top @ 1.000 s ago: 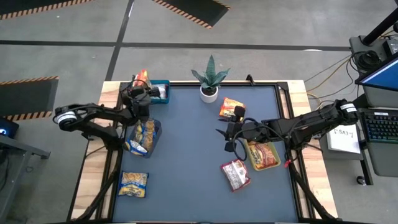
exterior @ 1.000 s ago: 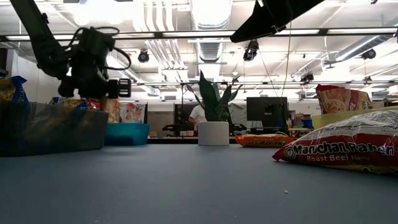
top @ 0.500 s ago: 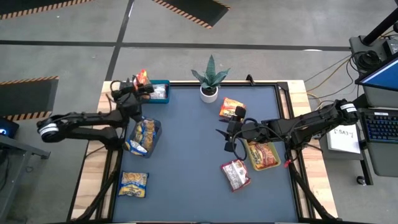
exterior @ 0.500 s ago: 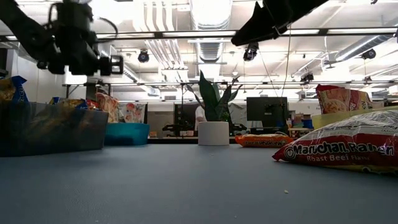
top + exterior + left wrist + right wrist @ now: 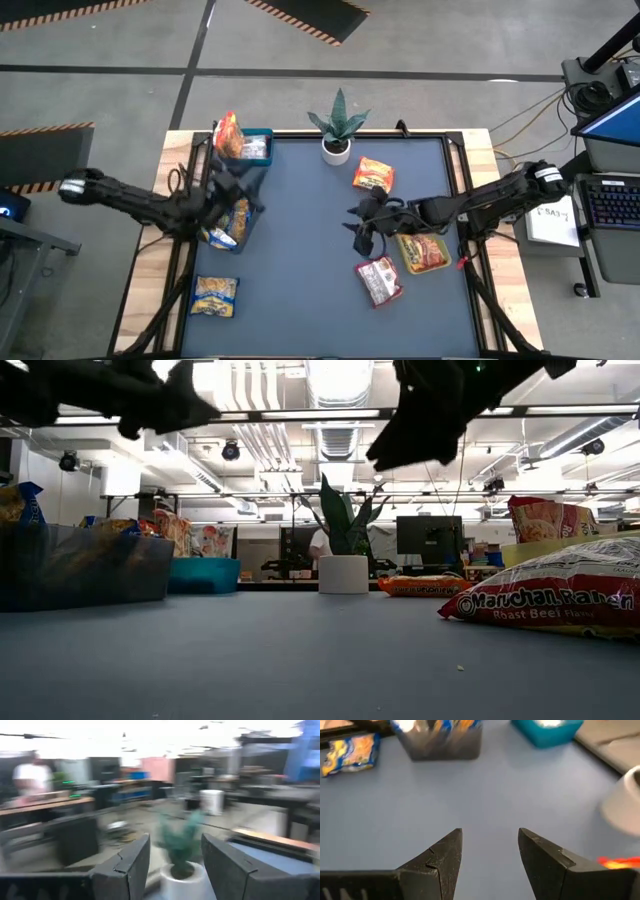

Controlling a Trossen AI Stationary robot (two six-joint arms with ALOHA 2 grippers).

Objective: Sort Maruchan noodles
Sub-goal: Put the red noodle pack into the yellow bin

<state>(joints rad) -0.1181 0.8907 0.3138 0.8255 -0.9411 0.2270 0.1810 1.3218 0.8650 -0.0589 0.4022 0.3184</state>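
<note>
**Both arms raised over the blue surface, jaws apart and empty**

Your blue surface (image 5: 300, 240) sits on a wooden frame, with an open workroom behind it; in the low view a person sits far back, mostly hidden by the potted plant (image 5: 337, 130). The left arm reaches in from the left edge, and its left gripper (image 5: 240, 190) hangs above the dark bin (image 5: 252, 212). You cannot make out its fingers from above, where the arm covers part of the bin, but the left wrist view shows the jaws apart with nothing between them. The right gripper (image 5: 356, 222) hovers near mid-surface, jaws likewise parted and empty in the right wrist view. In the low view both arms are only dark shapes cut off at the top.

The Maruchan noodles are scattered:
- yellow-and-blue packets (image 5: 228, 222) in the dark bin
- an orange packet (image 5: 228, 133) sticking up by the teal bin (image 5: 262, 133)
- packets (image 5: 425, 250) in the yellow bin (image 5: 407, 262)
- a loose orange packet (image 5: 373, 174)
- a red-and-white packet (image 5: 379, 281)
- a yellow packet (image 5: 215, 295) on the front left of the surface
</note>
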